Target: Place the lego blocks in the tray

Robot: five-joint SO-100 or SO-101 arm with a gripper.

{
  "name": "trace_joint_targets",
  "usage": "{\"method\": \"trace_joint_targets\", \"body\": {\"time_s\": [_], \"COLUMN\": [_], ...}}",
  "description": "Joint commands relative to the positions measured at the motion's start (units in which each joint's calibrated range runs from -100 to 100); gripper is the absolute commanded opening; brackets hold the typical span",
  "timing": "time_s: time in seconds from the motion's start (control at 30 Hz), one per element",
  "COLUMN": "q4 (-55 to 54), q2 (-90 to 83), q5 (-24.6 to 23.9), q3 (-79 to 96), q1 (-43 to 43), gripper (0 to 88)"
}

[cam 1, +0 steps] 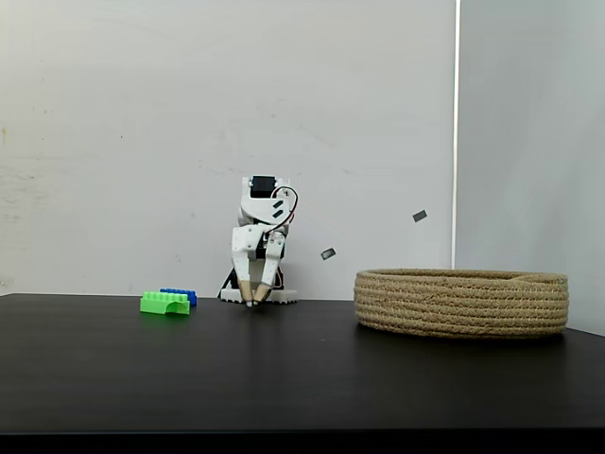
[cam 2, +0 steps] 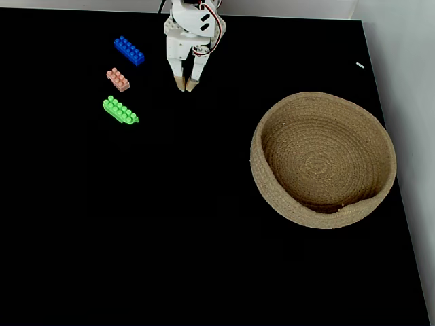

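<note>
The black table (cam 2: 204, 238) carries the round rope tray (cam 2: 323, 160) on the right side of both fixed views, holding nothing. The white arm (cam 2: 192, 30) stands at the far edge, its gripper (cam 2: 185, 86) pointing down near the tabletop with the tan-tipped jaws fully shut and gripping nothing. To its left, well away from the tray, lie the green brick (cam 2: 120, 111), the blue brick (cam 2: 129, 51) and the pink brick (cam 2: 118, 79) between them.
</note>
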Motion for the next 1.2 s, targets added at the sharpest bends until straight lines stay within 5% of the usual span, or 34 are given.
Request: {"method": "trace_joint_targets", "body": {"time_s": [0.0,0.53,0.67,0.77,1.0,1.17], "q4": [0.48,0.39,-4.36,-13.27,-18.85,-19.60], "q2": [-0.49,-0.49,-0.41,0.97,10.94,23.84], "q5": [-1.12,0.34,-2.88,-11.53,-15.48,-18.75], "q3": [0.71,0.71,0.71,-0.75,-12.24,-21.36], "q1": [-0.54,0.86,1.77,4.32,12.57,19.41], "gripper": [0.0,0.0,0.0,6.5,27.1,29.1]}}
